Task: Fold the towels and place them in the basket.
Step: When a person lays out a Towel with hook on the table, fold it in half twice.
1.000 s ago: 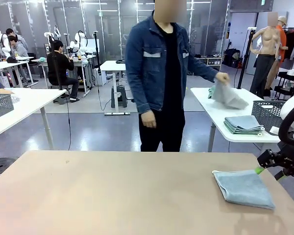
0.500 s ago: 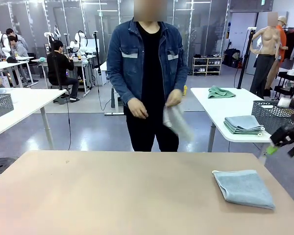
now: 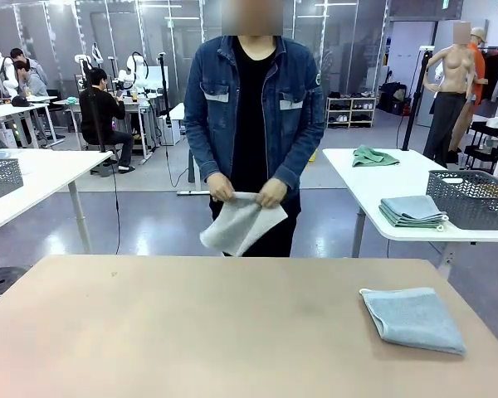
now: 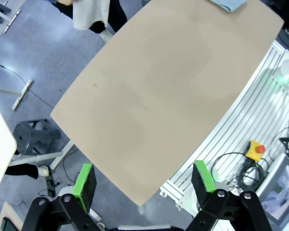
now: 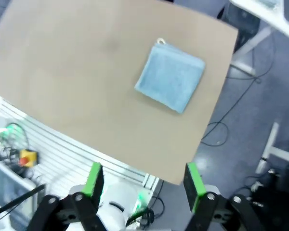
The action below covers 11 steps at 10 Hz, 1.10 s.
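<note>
A folded pale blue-grey towel (image 3: 415, 319) lies on the tan table (image 3: 191, 332) near its right side; it is also in the right wrist view (image 5: 171, 82), and a corner of it shows in the left wrist view (image 4: 226, 4). The person across the table holds a cream-white towel (image 3: 241, 224) in both hands, hanging in front of them. A dark mesh basket (image 3: 473, 199) stands on the white side table at the right. My left gripper (image 4: 143, 179) is open high above the table's near edge. My right gripper (image 5: 143, 180) is open, high over the table edge, well short of the blue towel.
The white side table (image 3: 365, 178) carries a stack of folded towels (image 3: 413, 211) and a crumpled green one (image 3: 373, 155). Another grey mesh basket (image 3: 0, 176) sits on a table at far left. A metal rail frame (image 4: 260, 110) with cables borders the table's robot side.
My right gripper has pulled up and away from the blue towel, out of the front view. The person has turned from the side table and now holds the cream towel in both hands.
</note>
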Tool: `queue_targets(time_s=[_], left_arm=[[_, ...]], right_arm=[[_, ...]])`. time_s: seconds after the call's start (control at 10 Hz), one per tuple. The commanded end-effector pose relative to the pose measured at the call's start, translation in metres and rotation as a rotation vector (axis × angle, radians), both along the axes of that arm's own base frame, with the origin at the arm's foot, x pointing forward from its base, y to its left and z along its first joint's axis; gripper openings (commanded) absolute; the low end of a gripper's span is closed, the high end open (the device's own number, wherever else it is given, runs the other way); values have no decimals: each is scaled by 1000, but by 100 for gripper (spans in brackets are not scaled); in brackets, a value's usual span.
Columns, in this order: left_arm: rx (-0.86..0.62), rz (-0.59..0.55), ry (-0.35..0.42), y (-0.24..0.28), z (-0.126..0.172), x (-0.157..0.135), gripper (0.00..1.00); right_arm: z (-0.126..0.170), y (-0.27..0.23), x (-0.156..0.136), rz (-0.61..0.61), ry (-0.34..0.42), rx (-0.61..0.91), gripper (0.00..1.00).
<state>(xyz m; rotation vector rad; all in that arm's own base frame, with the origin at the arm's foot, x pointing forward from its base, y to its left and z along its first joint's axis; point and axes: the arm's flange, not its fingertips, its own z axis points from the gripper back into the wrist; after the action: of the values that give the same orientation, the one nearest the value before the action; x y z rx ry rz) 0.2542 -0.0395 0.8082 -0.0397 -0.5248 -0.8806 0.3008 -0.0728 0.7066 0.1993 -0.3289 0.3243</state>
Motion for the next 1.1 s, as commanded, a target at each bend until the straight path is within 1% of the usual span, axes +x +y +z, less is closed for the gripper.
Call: queue_targets(time_s=[0.0, 0.1, 0.3, 0.4, 0.5, 0.6, 0.7, 1.0], left_arm=[[10, 6, -5, 0, -1, -1, 100], [10, 6, -5, 0, -1, -1, 100], [10, 6, -5, 0, -1, -1, 100], [10, 6, -5, 0, -1, -1, 100], [10, 6, -5, 0, -1, -1, 100], [10, 6, -5, 0, -1, -1, 100], [10, 6, -5, 0, -1, -1, 100], [10, 6, -5, 0, -1, -1, 100]], right_arm=[[27, 8, -11, 37, -74, -3, 83], [45, 18, -28, 53, -136, -24, 83], [72, 30, -55, 58, -224, -58, 83], [78, 35, -65, 66, -236, -61, 83], [77, 39, -69, 71, -235, -65, 83], [73, 40, -70, 75, -233, -49, 83], [86, 34, -73, 86, -236, -45, 83], [86, 34, -73, 86, -236, -45, 83]])
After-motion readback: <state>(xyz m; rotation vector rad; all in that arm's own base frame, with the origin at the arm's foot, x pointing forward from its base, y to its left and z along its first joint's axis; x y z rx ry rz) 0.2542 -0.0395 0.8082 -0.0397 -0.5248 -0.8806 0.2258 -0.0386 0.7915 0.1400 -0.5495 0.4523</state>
